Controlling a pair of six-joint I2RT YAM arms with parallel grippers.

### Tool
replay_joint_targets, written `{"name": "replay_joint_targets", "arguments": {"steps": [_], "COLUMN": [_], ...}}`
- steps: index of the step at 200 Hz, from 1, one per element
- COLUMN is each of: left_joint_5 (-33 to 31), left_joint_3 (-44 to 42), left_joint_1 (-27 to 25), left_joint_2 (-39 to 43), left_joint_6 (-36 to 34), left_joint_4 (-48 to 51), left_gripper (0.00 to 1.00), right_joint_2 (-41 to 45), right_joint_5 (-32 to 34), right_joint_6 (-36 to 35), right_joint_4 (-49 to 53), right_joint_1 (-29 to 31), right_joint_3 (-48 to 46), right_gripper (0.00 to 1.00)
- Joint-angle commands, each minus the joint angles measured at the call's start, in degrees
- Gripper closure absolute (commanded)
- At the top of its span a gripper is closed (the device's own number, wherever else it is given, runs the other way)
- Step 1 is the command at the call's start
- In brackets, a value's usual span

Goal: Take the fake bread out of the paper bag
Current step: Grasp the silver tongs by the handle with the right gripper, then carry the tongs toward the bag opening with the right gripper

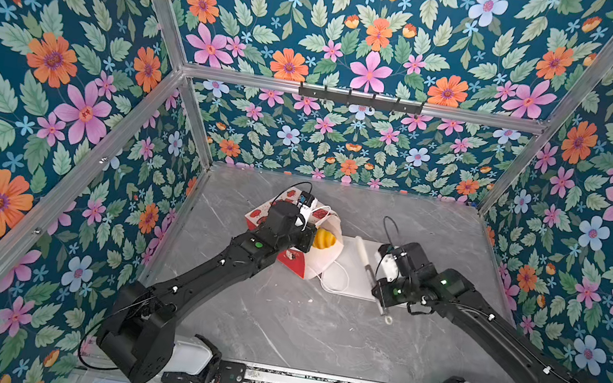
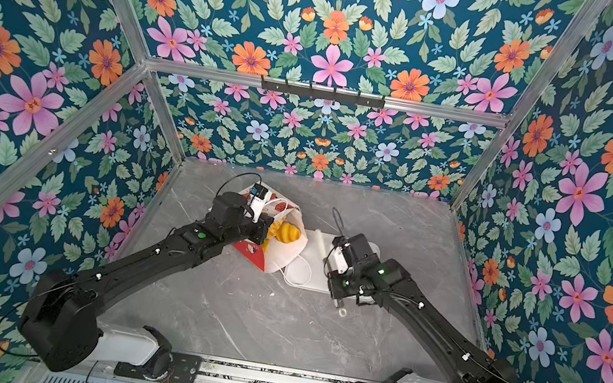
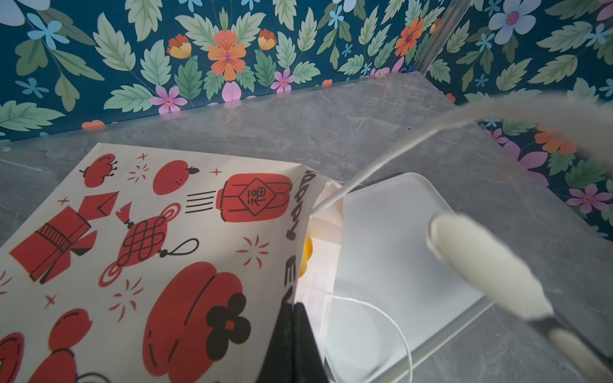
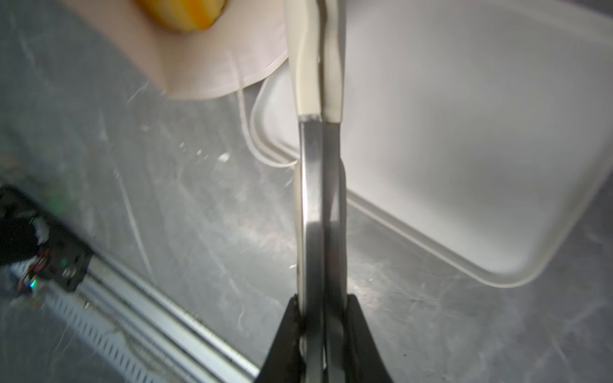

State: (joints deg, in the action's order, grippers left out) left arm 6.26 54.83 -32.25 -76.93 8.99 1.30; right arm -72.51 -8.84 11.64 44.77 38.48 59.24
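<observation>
Bread [image 1: 324, 239], golden-yellow and ribbed, sits just inside the mouth of the paper bag [image 1: 291, 261]. The bag lies on its side on a grey marbled tabletop [image 1: 274, 322], walled in by blue floral panels [image 1: 346, 144]. A white tray [image 4: 497, 283] lies right at the bag's mouth, and a white cord handle [image 4: 244, 126] trails from the bag onto it.

The left gripper [image 3: 293, 318] is at the rim of the bag's mouth. Its jaws are pressed together on the printed paper wall, with the bread just beyond them inside. The right gripper [image 4: 323, 298] is on the tray side of the bag, apart from the bread. Its jaws pinch metal tongs [image 4: 318, 199], squeezing both arms together. The tongs' white tips reach over the tray to just beside the bag's mouth.
</observation>
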Motion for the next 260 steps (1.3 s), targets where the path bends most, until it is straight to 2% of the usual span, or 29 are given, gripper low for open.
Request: {"name": "replay_joint_targets", "arguments": {"steps": [1,38,100,133,173,200,227,260], "left_joint_5": [0.2,-0.1,-1.3,-1.6,-1.9,-1.8,-2.1,-2.2], "left_joint_3": [-0.2,-0.3,-0.4,-0.4,-0.4,-0.4,-0.4,-0.5], "left_joint_1": [0.1,-0.3,-0.9,-1.1,-1.2,-1.2,-1.3,-1.3], "left_joint_2": [0.1,0.1,0.5,0.5,0.2,0.2,0.3,0.4], "left_joint_6": [-0.1,0.4,0.3,0.3,0.1,0.1,-0.1,-0.2], "left_joint_4": [-2.4,-2.6,-2.1,-2.0,-1.9,-1.9,-1.7,-1.5], "left_gripper": [1.0,1.0,1.0,1.0,1.0,1.0,1.0,1.0], "right_joint_2": [-2.6,-6.8,-6.7,-6.5,-6.6,-6.7,-6.7,-6.3], "right_joint_5": [-3.2,-1.3,3.3,3.9,4.9,5.7,6.1,5.4], "right_joint_6": [-3.1,-4.0,-4.5,-4.0,-3.9,-3.5,-3.6,-3.5], "right_joint_4": [5.4,4.7,3.9,3.6,3.3,3.2,2.7,1.8], "right_joint_1": [3.9,5.5,5.5,5.5,5.5,5.5,5.5,5.4], "right_joint_3": [0.3,0.6,2.2,2.4,2.5,2.6,2.6,2.6], "right_gripper": [0.95,0.9,0.77,0.74,0.74,0.67,0.68,0.77]}}
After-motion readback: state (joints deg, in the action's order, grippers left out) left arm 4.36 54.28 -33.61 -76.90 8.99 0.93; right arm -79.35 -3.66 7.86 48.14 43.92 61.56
